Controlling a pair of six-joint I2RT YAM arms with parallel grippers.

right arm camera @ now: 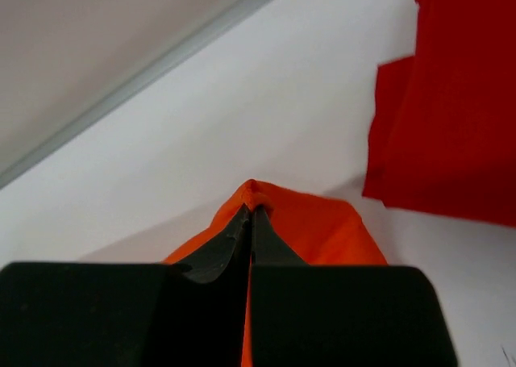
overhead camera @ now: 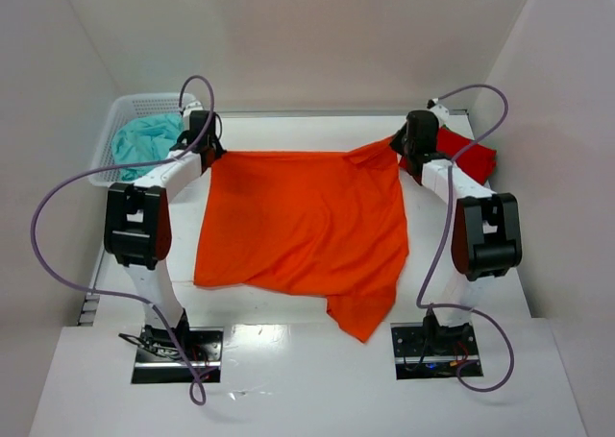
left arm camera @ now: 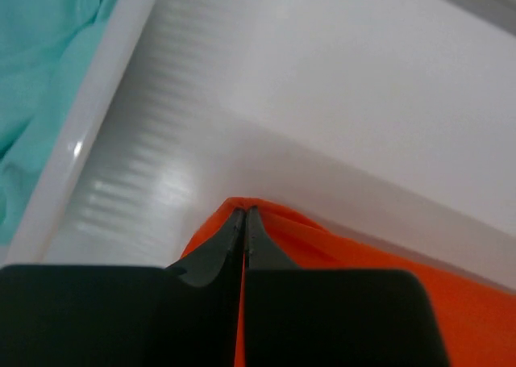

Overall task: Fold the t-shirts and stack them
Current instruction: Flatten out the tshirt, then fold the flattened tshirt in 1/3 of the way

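Note:
A bright orange t-shirt (overhead camera: 303,226) lies spread over the middle of the table, its far edge stretched between my two grippers. My left gripper (overhead camera: 205,151) is shut on the shirt's far left corner; its tips (left arm camera: 244,211) pinch the orange cloth (left arm camera: 339,250). My right gripper (overhead camera: 411,152) is shut on the far right corner; its tips (right arm camera: 252,210) pinch the orange cloth (right arm camera: 322,226). A deeper red t-shirt (overhead camera: 471,156) lies at the far right behind the right arm, and it also shows in the right wrist view (right arm camera: 455,101).
A white mesh basket (overhead camera: 115,120) holding teal cloth (overhead camera: 144,139) stands at the far left, its rim (left arm camera: 89,117) close to my left gripper. White walls enclose the table at the back and sides. The orange shirt's near right corner hangs toward the table's front edge.

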